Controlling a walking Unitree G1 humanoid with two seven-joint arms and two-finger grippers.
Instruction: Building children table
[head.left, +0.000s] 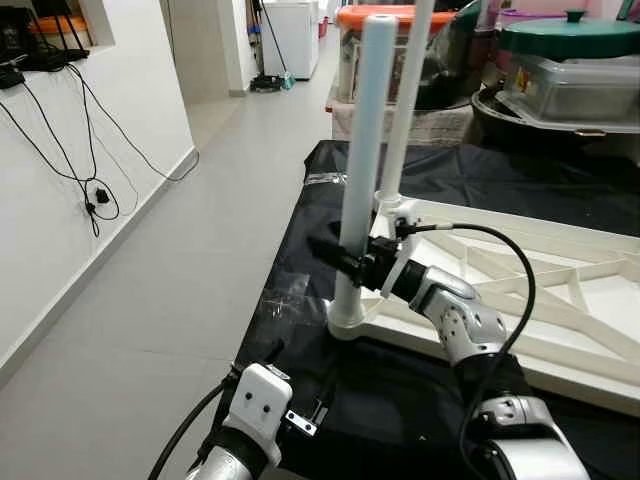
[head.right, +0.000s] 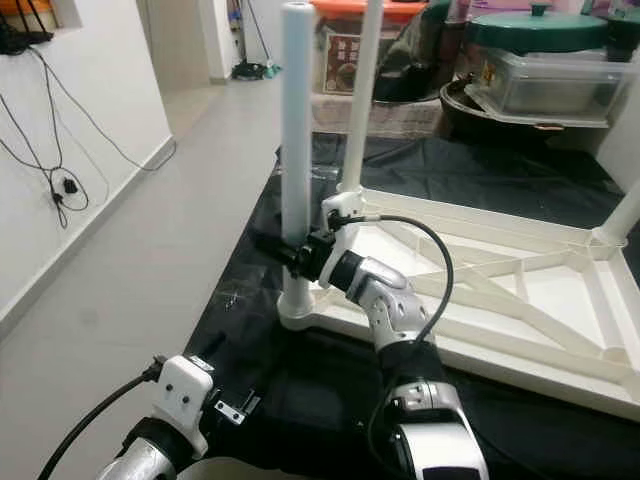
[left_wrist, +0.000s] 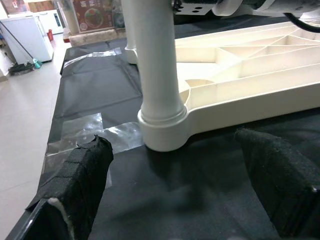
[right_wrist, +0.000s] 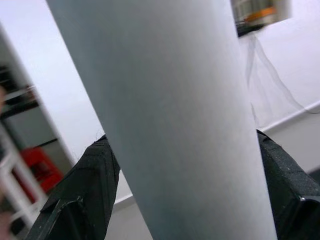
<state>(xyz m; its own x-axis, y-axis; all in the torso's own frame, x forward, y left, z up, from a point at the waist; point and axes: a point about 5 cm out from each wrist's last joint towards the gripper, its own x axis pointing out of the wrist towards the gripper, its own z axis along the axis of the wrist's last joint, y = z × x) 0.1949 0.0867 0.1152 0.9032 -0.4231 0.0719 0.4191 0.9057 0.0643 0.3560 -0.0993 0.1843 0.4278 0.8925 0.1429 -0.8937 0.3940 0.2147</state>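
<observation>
A white children's table top (head.left: 520, 300) lies upside down on a black-covered surface (head.left: 330, 400). A white leg (head.left: 365, 150) stands upright in its near left corner socket (left_wrist: 162, 132). My right gripper (head.left: 340, 255) is open around this leg a little above the socket, with black fingers (right_wrist: 85, 200) on both sides of the leg (right_wrist: 165, 115). A second leg (head.left: 405, 100) stands at the far left corner, and a third leg (head.right: 620, 220) at the right. My left gripper (left_wrist: 175, 190) is open, low over the cloth, facing the socket from the near side.
Patches of clear tape (left_wrist: 80, 125) lie on the black cover near its left edge. Behind the table stand a green-lidded container (head.left: 570, 60) and an orange-lidded box (head.left: 390, 20). Grey floor (head.left: 150, 300) and a white wall with hanging cables (head.left: 60, 150) lie to the left.
</observation>
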